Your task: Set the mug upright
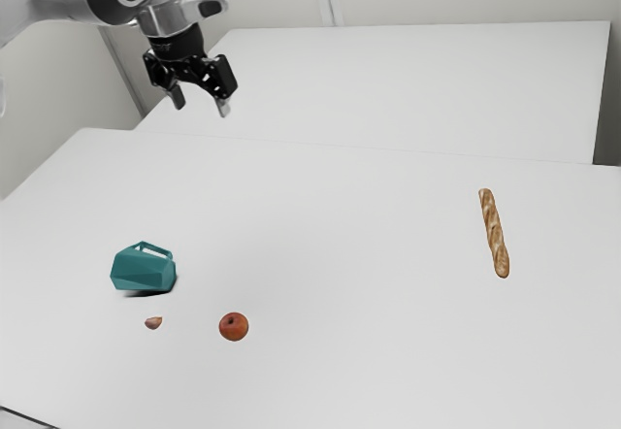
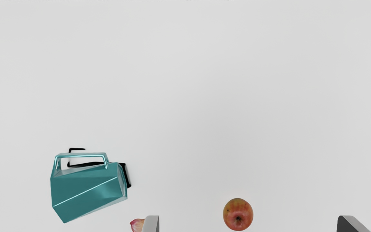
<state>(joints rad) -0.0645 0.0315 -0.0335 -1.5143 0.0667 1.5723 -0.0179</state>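
Holding our gripper [image 1: 201, 108] open and empty, we are observing the mug [image 1: 144, 269] lying on its side, at ten o'clock from the apple [image 1: 234, 327] in the exterior view, with righting outstanding.

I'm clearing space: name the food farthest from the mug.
The baguette, long and alone at the exterior view's right; the apple and garlic-like clove lie nearer.

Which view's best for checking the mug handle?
Wrist view: it's closer, and the handle of the mug reads as an open loop joined to the body. Exterior view: same loop, smaller, atop the mug lying on its side.
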